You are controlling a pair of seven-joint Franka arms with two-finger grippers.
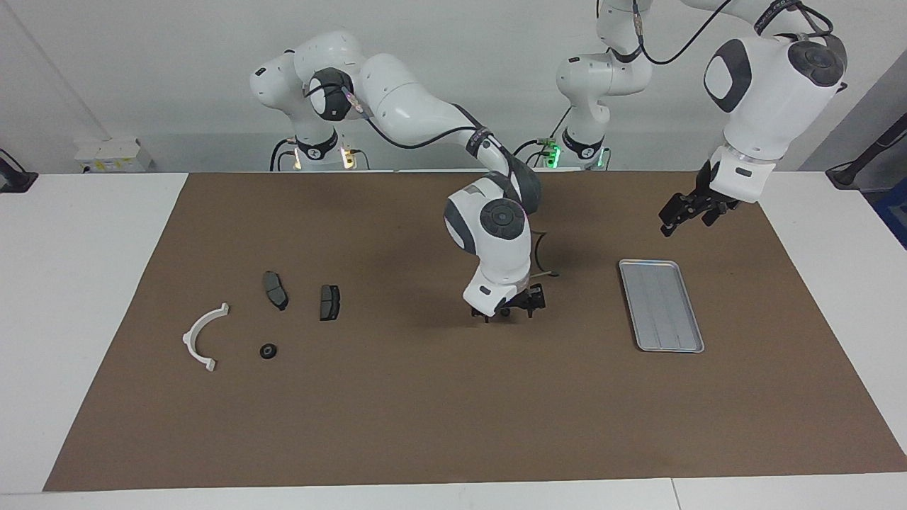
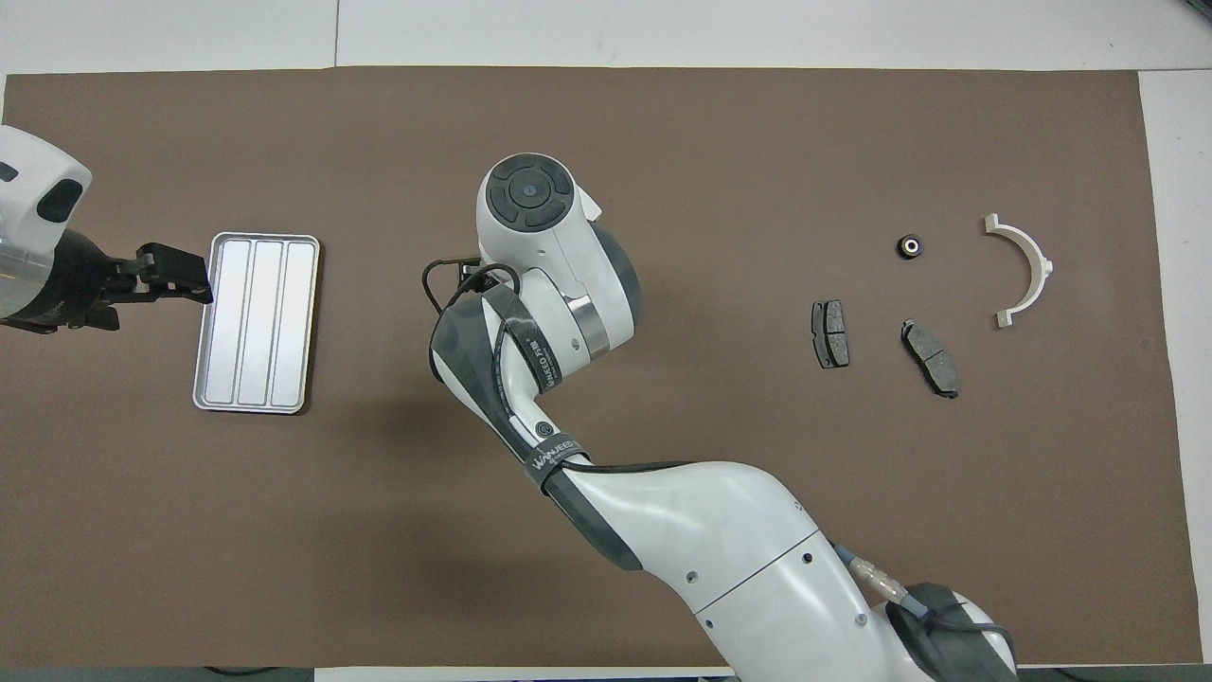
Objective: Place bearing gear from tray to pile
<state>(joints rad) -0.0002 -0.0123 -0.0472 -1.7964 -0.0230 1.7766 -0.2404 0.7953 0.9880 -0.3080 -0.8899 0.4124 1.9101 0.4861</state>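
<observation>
The silver tray [image 1: 661, 306] lies toward the left arm's end of the table with nothing in it; it also shows in the overhead view [image 2: 257, 322]. The small black bearing gear [image 1: 268, 350] [image 2: 910, 246] lies on the mat in the pile, beside the white arc bracket [image 1: 203, 336] [image 2: 1024, 270] and the two dark plates [image 1: 275, 290] [image 1: 329, 302]. My right gripper [image 1: 510, 310] hangs low over the bare mat at mid-table, between pile and tray, holding nothing; its wrist hides it from overhead. My left gripper [image 1: 673, 221] [image 2: 189, 279] is raised over the tray's outer edge.
The brown mat [image 1: 425, 425] covers most of the white table. The right arm's long forearm [image 2: 663, 502] stretches from its base to the table's middle.
</observation>
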